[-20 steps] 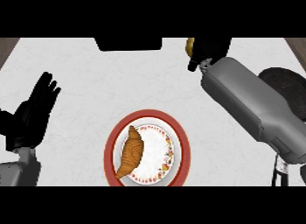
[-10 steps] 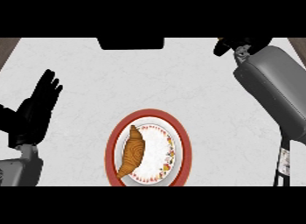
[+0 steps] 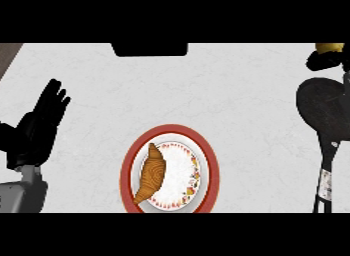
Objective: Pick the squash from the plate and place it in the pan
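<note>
Right now I see my right hand [image 3: 327, 59] at the counter's [image 3: 237, 95] far right corner, its fingers curled round the yellow squash [image 3: 330, 48], just beyond the black pan [image 3: 327, 107] at the right edge. My left hand [image 3: 39, 127] rests by the left edge, fingers straight and spread. Near the front edge sits a red-rimmed plate [image 3: 210, 172] bearing a croissant [image 3: 152, 172].

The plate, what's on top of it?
On the red-rimmed plate lies one brown, croissant-like pastry, along its left side. No squash shows on the plate. Whatever is under the pastry is covered, so that part cannot be seen.
</note>
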Tool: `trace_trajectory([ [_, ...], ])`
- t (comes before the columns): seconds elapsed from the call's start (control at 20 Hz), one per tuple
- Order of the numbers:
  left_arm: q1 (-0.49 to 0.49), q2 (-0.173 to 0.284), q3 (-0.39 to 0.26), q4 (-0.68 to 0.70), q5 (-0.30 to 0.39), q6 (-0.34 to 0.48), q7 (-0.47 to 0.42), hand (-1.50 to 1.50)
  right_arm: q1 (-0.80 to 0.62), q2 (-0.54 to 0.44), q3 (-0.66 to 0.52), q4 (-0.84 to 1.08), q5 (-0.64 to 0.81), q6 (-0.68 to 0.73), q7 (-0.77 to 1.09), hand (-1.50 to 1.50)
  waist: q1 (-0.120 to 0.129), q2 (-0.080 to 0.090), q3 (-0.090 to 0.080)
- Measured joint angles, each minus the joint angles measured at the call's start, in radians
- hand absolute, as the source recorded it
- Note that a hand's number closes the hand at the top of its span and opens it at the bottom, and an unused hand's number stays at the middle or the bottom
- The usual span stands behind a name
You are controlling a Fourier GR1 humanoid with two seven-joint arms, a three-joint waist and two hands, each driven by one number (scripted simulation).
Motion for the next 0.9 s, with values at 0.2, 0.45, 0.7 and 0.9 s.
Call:
trace_trajectory([
  [0.2, 0.017, -0.009, -0.004, -0.001, -0.004, -0.009, -0.017, 0.00, 0.101, -0.053, -0.093, 0.019, -0.030, -0.085, -0.098, 1.50, 0.006, 0.002, 0.000],
  [0.45, 0.003, -0.005, 0.007, 0.019, -0.001, -0.031, -0.032, 0.00, 0.213, -0.066, -0.191, 0.103, -0.092, -0.185, -0.304, 1.50, 0.014, 0.005, 0.000],
  [0.7, -0.010, -0.022, -0.010, 0.006, -0.017, -0.020, -0.014, 0.00, 0.204, -0.026, -0.277, 0.318, -0.153, -0.258, -0.549, 1.50, 0.032, 0.010, 0.002],
  [0.9, -0.012, -0.024, -0.011, -0.008, -0.018, -0.025, -0.005, 0.00, 0.145, 0.007, -0.327, 0.515, -0.159, -0.299, -0.684, 1.50, 0.043, 0.013, 0.002],
])
